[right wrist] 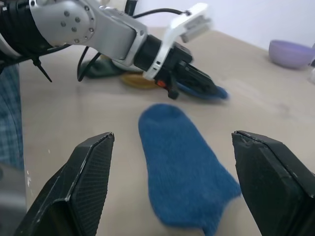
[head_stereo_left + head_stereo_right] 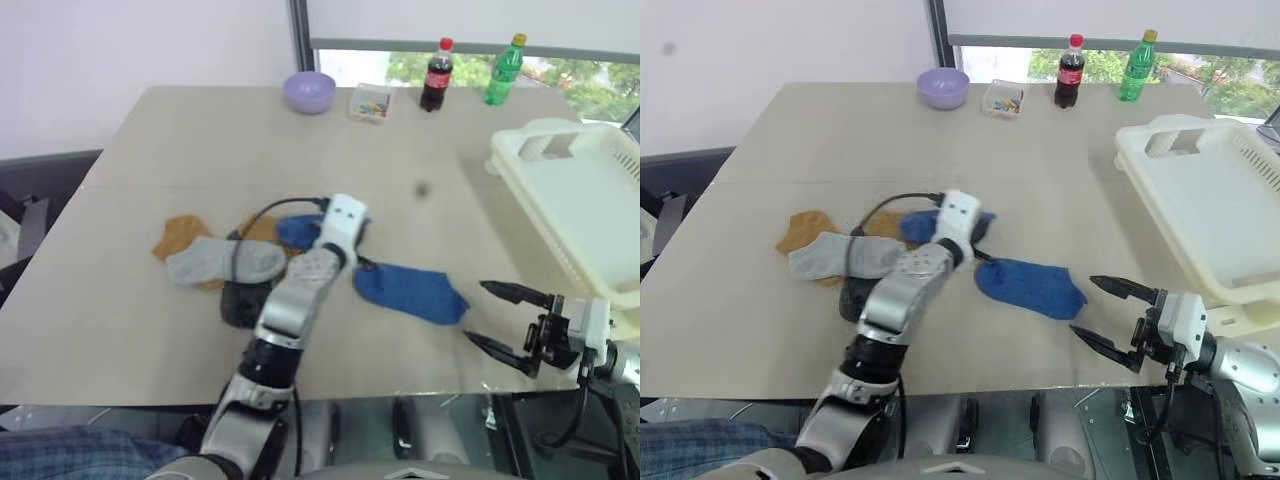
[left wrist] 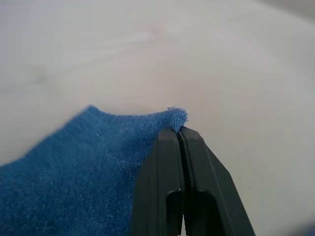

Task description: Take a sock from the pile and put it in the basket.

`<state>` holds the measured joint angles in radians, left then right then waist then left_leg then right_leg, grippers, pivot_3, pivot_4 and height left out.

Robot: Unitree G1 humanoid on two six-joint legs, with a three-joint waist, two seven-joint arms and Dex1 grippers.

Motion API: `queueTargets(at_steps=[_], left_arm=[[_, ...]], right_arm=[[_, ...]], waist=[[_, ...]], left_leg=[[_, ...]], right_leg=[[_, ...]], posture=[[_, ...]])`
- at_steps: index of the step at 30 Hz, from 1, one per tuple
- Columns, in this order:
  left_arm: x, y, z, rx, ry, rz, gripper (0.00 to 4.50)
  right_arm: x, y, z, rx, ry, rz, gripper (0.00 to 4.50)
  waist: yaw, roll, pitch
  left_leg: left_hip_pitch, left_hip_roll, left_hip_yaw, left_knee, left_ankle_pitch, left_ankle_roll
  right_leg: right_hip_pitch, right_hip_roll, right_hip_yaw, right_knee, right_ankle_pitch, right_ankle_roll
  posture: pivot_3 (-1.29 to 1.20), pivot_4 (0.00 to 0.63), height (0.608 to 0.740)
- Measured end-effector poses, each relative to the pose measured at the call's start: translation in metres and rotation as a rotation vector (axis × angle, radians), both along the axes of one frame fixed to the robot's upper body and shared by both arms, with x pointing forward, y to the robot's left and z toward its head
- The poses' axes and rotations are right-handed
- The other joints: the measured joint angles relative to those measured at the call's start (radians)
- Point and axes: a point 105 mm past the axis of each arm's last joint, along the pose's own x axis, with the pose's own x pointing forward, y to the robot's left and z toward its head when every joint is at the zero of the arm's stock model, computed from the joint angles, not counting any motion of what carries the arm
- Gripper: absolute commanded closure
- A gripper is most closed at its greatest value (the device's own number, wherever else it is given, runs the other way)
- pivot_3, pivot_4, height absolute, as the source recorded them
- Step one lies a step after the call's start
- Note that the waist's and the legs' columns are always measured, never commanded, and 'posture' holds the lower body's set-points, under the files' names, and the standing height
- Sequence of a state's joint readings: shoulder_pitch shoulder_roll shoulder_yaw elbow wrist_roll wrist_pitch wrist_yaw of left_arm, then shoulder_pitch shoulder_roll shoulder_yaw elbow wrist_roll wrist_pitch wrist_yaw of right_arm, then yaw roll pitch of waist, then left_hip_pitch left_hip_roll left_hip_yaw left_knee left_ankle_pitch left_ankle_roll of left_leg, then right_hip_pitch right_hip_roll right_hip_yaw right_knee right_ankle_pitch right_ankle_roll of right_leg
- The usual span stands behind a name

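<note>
The left fingers [image 3: 183, 147] are clenched on the edge of a blue sock [image 3: 74, 177], a small tuft of its fabric pinched at their tips. That sock lies at the right end of the pile [image 2: 215, 258], with the left arm reaching over the heap from the counter's near edge. The pile holds a light grey sock [image 2: 222, 262] on top of a mustard-orange sock [image 2: 180, 234], and a dark grey sock [image 2: 238, 305] on the side toward the near edge.

Just beside the pile, toward the counter's right edge, a second blue sock [image 2: 410, 291] lies flat and alone on the counter [image 2: 200, 150], apart from both grippers.

The right fingers [image 2: 1110, 320] are released, spread wide and grasping nothing. They hover at the counter's near right corner, pointing toward that lone blue sock.

The basket [image 2: 585, 200] sits at the counter's right edge, tilted, its slotted side and a cut-out handle showing; no sock is seen in it.

Along the far edge stand a lilac bowl [image 2: 309, 91], a small clear box [image 2: 370, 103] with coloured bits inside, a cola bottle [image 2: 436, 75] and a green bottle [image 2: 504, 70].
</note>
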<state>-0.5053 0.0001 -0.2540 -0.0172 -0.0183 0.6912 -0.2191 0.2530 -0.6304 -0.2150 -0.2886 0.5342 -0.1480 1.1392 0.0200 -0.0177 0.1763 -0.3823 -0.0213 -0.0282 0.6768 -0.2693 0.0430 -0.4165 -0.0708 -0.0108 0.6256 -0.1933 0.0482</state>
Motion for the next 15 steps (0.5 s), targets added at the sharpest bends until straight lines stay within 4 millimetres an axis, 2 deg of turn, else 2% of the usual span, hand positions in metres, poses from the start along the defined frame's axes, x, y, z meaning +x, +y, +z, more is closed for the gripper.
queueTargets(at_steps=[2, 3, 5, 6, 8, 9, 10, 11, 15], left_arm=[[-0.010, -0.031, -0.003, -0.029, 0.019, -0.125, 4.47], [-0.012, -0.041, -0.004, -0.033, 0.019, -0.165, 4.47], [-0.015, -0.056, 0.000, -0.058, 0.008, -0.224, 3.84], [-0.016, -0.058, 0.000, -0.064, 0.007, -0.231, 3.84], [-0.016, -0.061, 0.001, -0.076, 0.008, -0.241, 3.01], [-0.018, -0.067, 0.001, -0.106, 0.019, -0.255, 2.67], [-0.019, -0.071, 0.003, -0.127, 0.020, -0.269, 2.55], [-0.020, -0.073, 0.007, -0.141, 0.003, -0.283, 2.09], [-0.018, -0.070, 0.013, -0.195, -0.003, -0.290, 2.09]], right_arm=[[0.003, -0.005, -0.002, -0.025, 0.008, -0.016, 0.58], [0.004, -0.008, -0.003, -0.037, 0.014, -0.030, 0.58], [0.006, -0.019, -0.004, -0.071, 0.040, -0.074, 0.58], [0.006, -0.021, -0.005, -0.076, 0.048, -0.084, 0.58], [0.006, -0.023, -0.005, -0.077, 0.056, -0.097, 0.58], [0.007, -0.026, -0.007, -0.073, 0.077, -0.130, 0.58], [0.010, -0.030, -0.007, -0.067, 0.094, -0.168, 0.58], [0.013, -0.036, -0.006, -0.056, 0.100, -0.231, 0.58], [0.019, -0.041, -0.001, -0.030, 0.118, -0.317, 0.58]], waist=[[-0.002, 0.000, 0.000], [-0.003, 0.000, 0.000], [-0.005, 0.000, 0.000], [-0.005, 0.000, 0.000], [-0.005, 0.000, 0.000], [-0.004, 0.000, 0.000], [-0.003, 0.000, 0.000], [-0.005, 0.000, 0.000], [-0.005, 0.001, 0.000]], left_leg=[[0.000, 0.000, 0.000, 0.000, 0.000, 0.000], [0.000, 0.000, 0.000, 0.000, 0.000, 0.000], [0.000, 0.001, 0.000, 0.000, 0.000, 0.000], [0.000, 0.001, 0.000, 0.000, 0.000, 0.000], [0.000, 0.002, 0.000, 0.000, 0.000, 0.000], [0.000, 0.002, 0.000, 0.000, 0.000, 0.000], [0.000, 0.001, 0.000, 0.000, 0.000, 0.000], [0.000, 0.001, 0.001, 0.000, 0.000, 0.000], [0.000, 0.002, 0.001, 0.000, 0.000, 0.000]], right_leg=[[0.000, 0.000, 0.000, 0.000, 0.000, 0.000], [0.000, 0.000, 0.000, 0.000, 0.000, 0.000], [0.000, 0.001, 0.000, 0.000, 0.000, 0.000], [0.000, 0.001, 0.000, 0.000, 0.000, 0.000], [0.000, 0.001, 0.000, 0.000, 0.000, 0.000], [0.000, 0.001, 0.000, 0.000, 0.000, 0.000], [0.000, 0.001, 0.000, 0.000, 0.000, 0.000], [0.000, 0.000, 0.001, 0.000, 0.000, 0.000], [0.000, 0.001, 0.000, 0.000, 0.000, 0.000]], posture=[[0.00, 0.150, 0.735], [0.00, 0.150, 0.735], [0.00, 0.150, 0.735], [0.00, 0.150, 0.735], [0.00, 0.150, 0.735], [0.00, 0.150, 0.735], [0.00, 0.150, 0.735], [0.00, 0.150, 0.735], [0.00, 0.150, 0.735]])
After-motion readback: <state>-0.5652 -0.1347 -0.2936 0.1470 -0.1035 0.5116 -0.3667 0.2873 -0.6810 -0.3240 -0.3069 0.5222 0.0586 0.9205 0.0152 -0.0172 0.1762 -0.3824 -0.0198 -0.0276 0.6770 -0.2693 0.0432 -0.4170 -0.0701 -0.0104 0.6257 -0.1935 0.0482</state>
